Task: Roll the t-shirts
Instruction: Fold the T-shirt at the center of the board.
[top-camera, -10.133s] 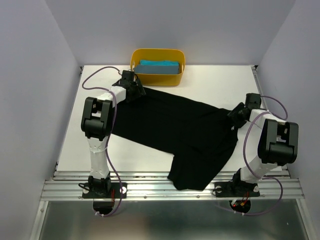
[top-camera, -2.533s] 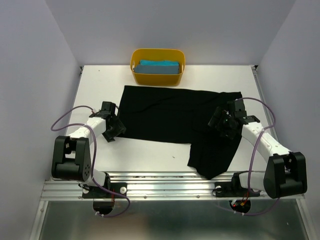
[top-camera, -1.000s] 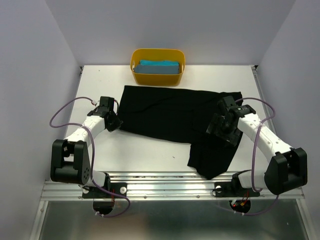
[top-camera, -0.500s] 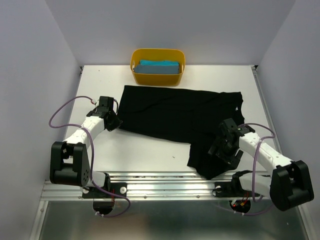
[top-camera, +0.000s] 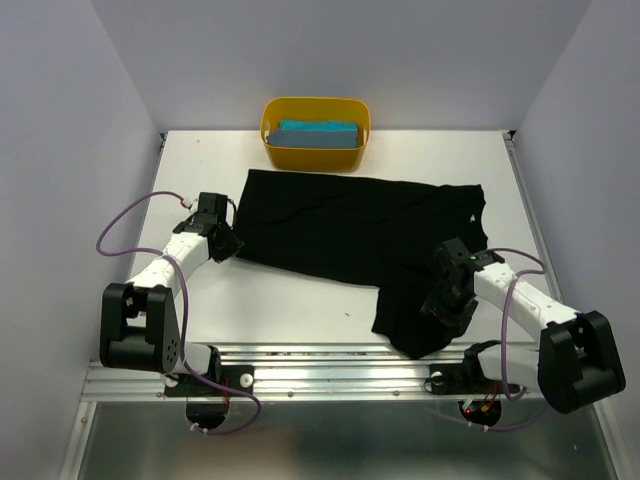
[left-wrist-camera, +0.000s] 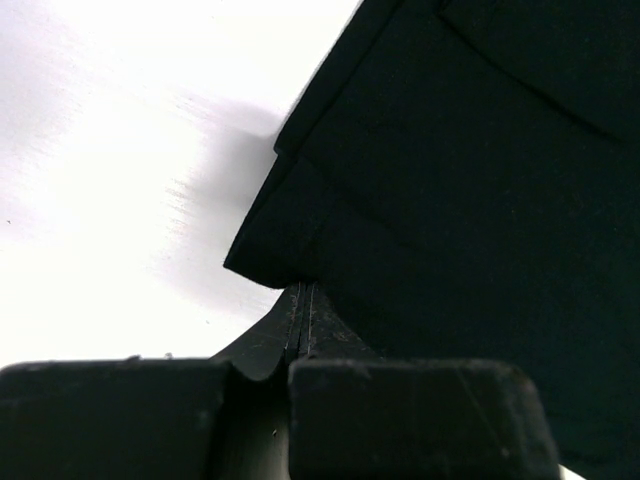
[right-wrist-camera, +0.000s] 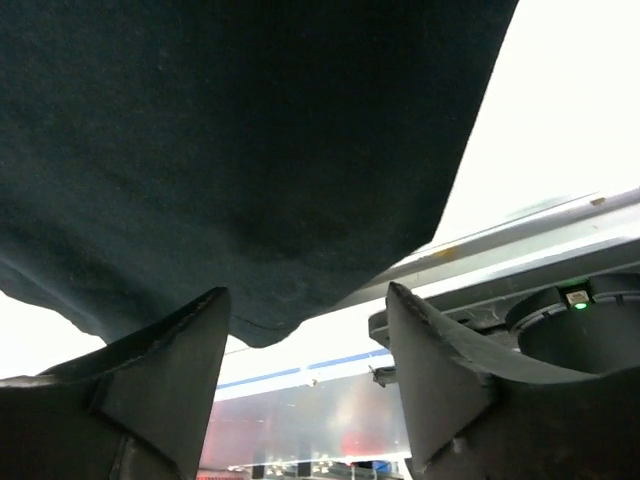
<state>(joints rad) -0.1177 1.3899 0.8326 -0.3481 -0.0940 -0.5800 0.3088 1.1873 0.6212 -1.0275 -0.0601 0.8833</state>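
Only the wrist views tell — left fingers (left-wrist-camera: 268, 345) closed at the black t-shirt (left-wrist-camera: 470, 200), right fingers (right-wrist-camera: 170, 355) spread over its hem

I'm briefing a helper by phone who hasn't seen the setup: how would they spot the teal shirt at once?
Start at the white table and look to the middle of its far edge, where a yellow tub stands. The teal shirt lies folded inside it. It is the only teal thing, and unlike the black shirt spread over the table, it is compact and contained.
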